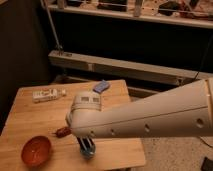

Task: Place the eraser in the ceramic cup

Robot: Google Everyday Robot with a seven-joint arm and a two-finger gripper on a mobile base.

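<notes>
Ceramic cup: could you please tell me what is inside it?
The end effector hangs right over the ceramic cup, covering its opening; its contents cannot be seen.

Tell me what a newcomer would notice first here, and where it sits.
The bulky white arm stretches in from the right across the wooden table, its gripper above the small light-blue ceramic cup near the front edge. Left of that sits an orange-red bowl.
</notes>
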